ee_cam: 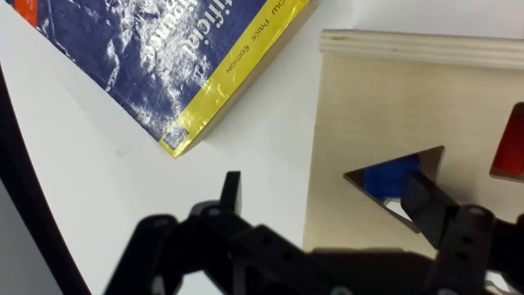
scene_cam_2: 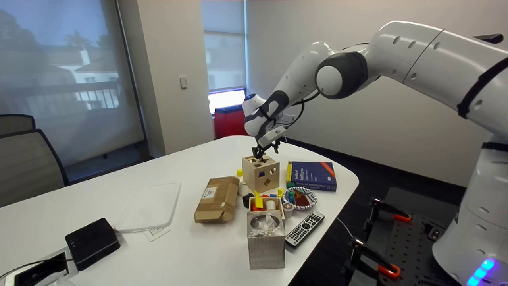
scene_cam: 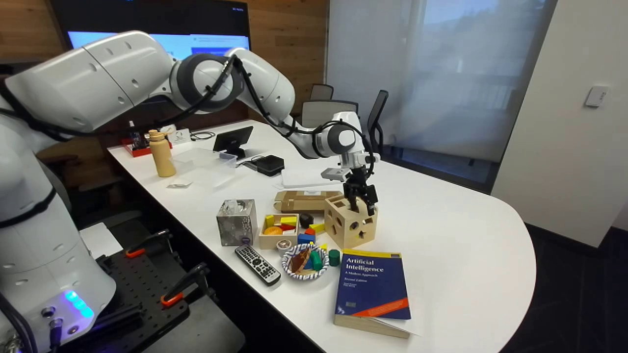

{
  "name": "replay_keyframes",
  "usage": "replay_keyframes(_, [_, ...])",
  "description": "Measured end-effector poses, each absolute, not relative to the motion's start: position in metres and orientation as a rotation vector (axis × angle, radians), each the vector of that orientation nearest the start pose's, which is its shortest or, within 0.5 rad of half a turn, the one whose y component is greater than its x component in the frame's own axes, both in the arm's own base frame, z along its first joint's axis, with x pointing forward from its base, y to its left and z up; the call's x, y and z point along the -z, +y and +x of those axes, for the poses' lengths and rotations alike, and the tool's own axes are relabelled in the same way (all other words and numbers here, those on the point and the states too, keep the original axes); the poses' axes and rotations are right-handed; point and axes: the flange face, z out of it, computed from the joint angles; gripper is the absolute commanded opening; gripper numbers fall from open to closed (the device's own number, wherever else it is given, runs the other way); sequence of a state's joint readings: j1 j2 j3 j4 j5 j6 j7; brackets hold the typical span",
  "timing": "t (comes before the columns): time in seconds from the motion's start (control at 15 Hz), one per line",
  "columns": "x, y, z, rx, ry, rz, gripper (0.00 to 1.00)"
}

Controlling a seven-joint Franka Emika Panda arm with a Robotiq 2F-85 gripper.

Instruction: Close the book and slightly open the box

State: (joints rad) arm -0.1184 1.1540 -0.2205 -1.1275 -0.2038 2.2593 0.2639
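tool (ee_cam: 323,182) closest in my wrist view, jaws wide w/ nothing held, spanning box (ee_cam: 393,119) edge, book (scene_cam: 373,287) closed nr it on tabletop (scene_cam: 456,245)

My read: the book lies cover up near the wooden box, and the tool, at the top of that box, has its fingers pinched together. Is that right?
Not quite: the fingers are spread apart; the wrist view shows the gap. The rest is right: the book lies cover up near the wooden box, with the tool at the box's top.
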Motion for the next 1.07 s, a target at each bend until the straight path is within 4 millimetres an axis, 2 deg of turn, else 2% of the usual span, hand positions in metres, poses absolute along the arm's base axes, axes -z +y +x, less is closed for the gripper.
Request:
replay_keyframes(0.33, [-0.095,-0.219,0.725,-0.038,0.630,-3.436,1.00])
replay_keyframes(1.07, [-0.096,-0.243,0.717,-0.039,0.739,-3.410,1.00])
